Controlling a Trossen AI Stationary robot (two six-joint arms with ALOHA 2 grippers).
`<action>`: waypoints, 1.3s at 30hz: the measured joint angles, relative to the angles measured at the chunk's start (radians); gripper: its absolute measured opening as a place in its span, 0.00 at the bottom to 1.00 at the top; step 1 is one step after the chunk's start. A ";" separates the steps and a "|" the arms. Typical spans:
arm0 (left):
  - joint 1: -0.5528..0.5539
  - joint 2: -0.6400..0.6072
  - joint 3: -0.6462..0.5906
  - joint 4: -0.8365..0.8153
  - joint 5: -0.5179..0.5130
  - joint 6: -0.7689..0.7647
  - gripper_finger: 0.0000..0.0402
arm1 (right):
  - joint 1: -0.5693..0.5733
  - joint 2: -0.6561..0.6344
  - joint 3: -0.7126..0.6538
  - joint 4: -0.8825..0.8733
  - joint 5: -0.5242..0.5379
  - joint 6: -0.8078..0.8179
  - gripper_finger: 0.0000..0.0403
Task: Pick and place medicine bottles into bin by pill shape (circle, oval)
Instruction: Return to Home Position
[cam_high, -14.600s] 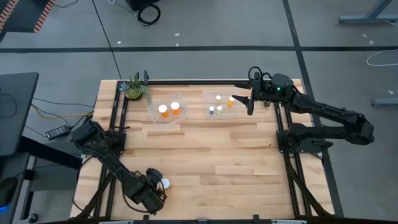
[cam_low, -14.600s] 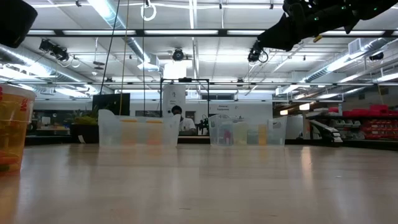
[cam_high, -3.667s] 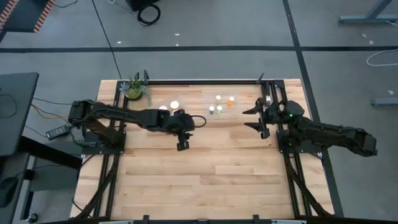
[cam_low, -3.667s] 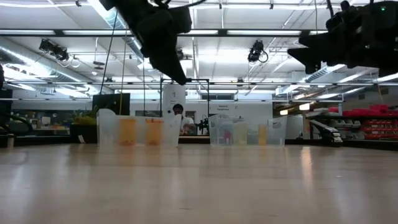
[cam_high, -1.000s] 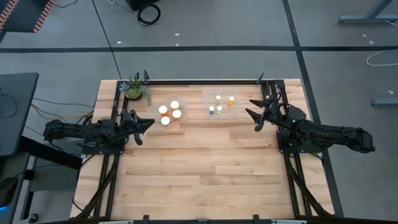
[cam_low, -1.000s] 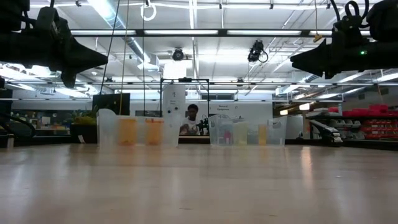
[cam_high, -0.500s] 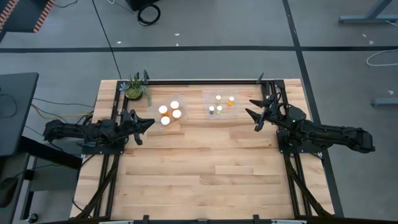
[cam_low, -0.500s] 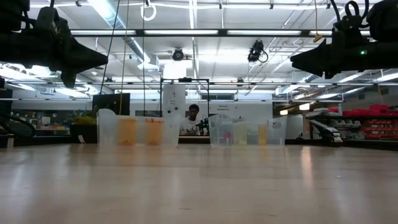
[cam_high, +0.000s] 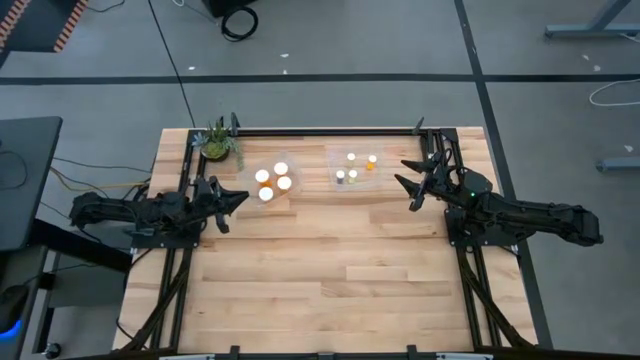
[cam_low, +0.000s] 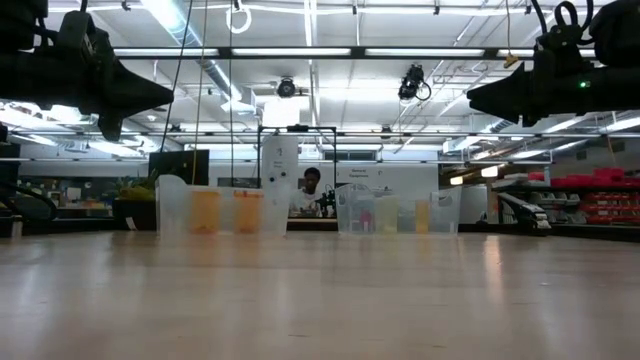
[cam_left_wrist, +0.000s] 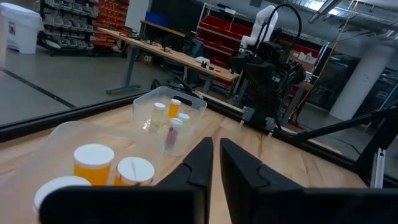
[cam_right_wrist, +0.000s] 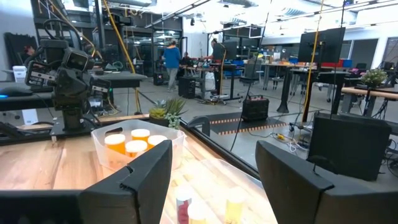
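Now that both my arms have pulled back to the sides of the table (cam_high: 330, 270), nothing has shifted in the last second, so I judge the retreat finished. A little earlier my left arm was stretched over the left bin (cam_high: 246, 172), and before that it was at the near edge of the table beside one last bottle. That spot is bare now. I count four white caps in the left bin, one more than it held just before.

The medicine bottles (cam_high: 282, 169) now all sit in the two clear bins at the far side. The four wide-capped ones, with orange bodies, are in the left bin. The four narrower ones are in the right bin (cam_high: 332, 160). None is left loose on the wood, so I take the sorting to be done, with only this return to rest still running.

My left gripper (cam_left_wrist: 216, 144) hangs above the table's left edge, just beside the left bin. Its fingers are drawn almost together with only a thin slit between them, and it holds nothing. My right gripper (cam_right_wrist: 213, 155) hangs above the right edge, beside the right bin. Its fingers are spread wide and it is empty.

As for writing, I can read none. The bottles are too small for any label to show, and nothing in the room beyond is legible either.
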 joint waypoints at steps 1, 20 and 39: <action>0.000 0.000 0.000 0.000 0.000 0.000 0.10 | 0.000 0.000 0.000 0.000 0.000 0.000 0.59; 0.000 0.000 0.000 0.000 0.000 0.000 0.10 | 0.000 0.000 0.000 0.000 0.000 0.000 0.59; 0.000 0.000 0.000 0.000 0.000 0.001 0.09 | 0.000 0.000 0.000 0.000 0.000 0.000 0.59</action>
